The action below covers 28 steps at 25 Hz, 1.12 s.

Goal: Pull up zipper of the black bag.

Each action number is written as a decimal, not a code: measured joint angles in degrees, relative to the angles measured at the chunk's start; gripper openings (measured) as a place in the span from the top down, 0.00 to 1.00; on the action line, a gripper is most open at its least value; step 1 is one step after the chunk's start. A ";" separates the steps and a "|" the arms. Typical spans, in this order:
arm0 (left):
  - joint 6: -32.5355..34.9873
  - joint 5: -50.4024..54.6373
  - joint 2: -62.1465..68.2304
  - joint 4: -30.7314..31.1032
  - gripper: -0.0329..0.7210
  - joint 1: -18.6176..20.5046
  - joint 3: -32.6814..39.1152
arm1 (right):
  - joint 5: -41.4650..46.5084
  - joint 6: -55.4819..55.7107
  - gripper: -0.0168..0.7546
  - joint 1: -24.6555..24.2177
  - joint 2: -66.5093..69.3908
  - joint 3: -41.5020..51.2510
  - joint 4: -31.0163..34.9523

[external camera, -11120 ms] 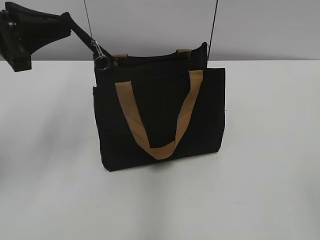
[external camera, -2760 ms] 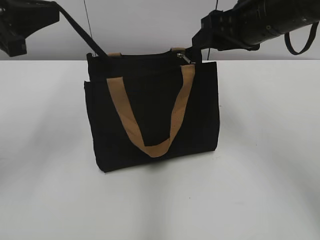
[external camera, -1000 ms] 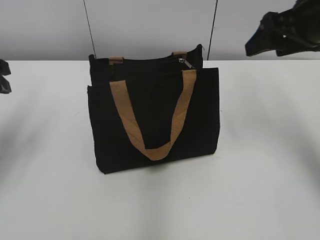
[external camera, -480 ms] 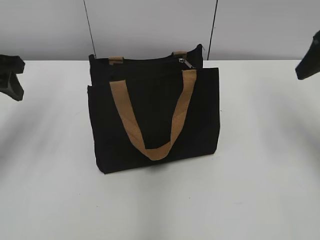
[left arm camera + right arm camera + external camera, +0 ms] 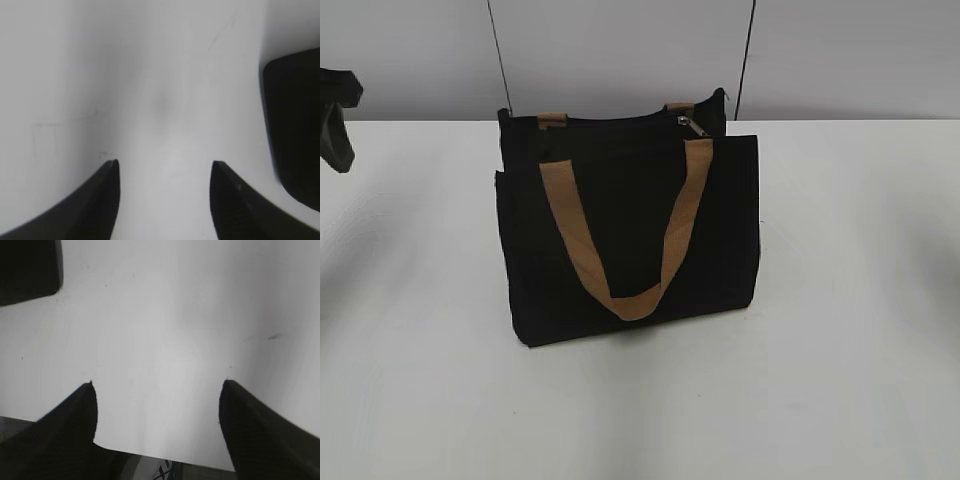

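Observation:
The black bag stands upright on the white table, with a tan handle hanging down its front. The zipper pull lies at the right end of the bag's top edge. My left gripper is open and empty over bare table; the bag shows at the right edge of the left wrist view. Only a dark part of the left arm shows at the far left of the exterior view. My right gripper is open and empty, out of the exterior view, with the bag at its view's top left.
Thin dark lines run down the grey wall behind the bag. The white table extends around the bag. The table's edge runs just below my right gripper's fingers.
Both arms have drawn away from the bag. The right arm has left the exterior view to the right. The left arm has come down at the left edge. The bag has not moved.

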 joint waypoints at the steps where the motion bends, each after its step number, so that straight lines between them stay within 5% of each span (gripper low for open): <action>1: 0.06 1.20 -0.07 0.40 0.38 0.00 -0.17 | 0.93 0.00 0.22 0.00 -0.31 0.00 -0.21; 11: 0.24 8.10 -10.23 1.12 0.38 0.00 3.11 | 2.18 1.78 0.22 0.00 -12.37 5.41 -4.15; 19: 0.24 8.61 -30.08 1.17 0.39 0.00 13.91 | 2.65 2.44 0.22 0.00 -35.82 18.63 -4.63; 28: 0.24 8.64 -53.66 1.68 0.39 0.00 23.76 | 2.86 4.60 0.22 0.00 -63.08 20.51 -4.24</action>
